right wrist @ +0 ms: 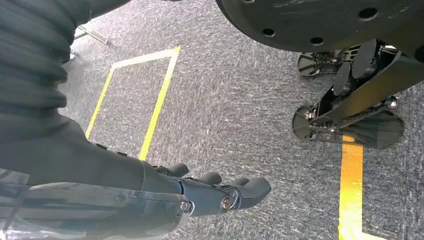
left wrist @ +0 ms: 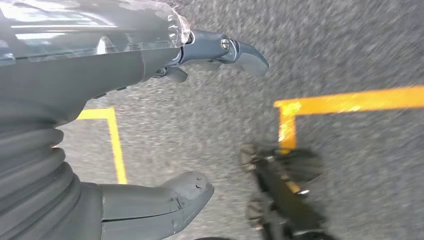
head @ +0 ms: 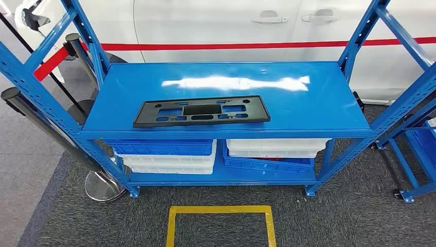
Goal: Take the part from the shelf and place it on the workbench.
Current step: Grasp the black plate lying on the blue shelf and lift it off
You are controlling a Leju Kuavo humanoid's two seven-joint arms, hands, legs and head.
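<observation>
A flat black plastic part (head: 201, 110) with several cut-outs lies on the top board of the blue shelf (head: 308, 98), left of its middle. My left hand (left wrist: 165, 125) hangs over grey carpet, thumb and fingers apart, holding nothing. My right hand (right wrist: 200, 192) also hangs over the carpet with its fingers stretched out and nothing in it. Both hands are far from the part.
White and blue bins (head: 169, 154) fill the shelf's lower level. A yellow taped square (head: 220, 225) marks the carpet in front of the shelf. Barrier posts (head: 31, 110) stand at the left, another blue rack (head: 416, 139) at the right, a white car (head: 231, 25) behind.
</observation>
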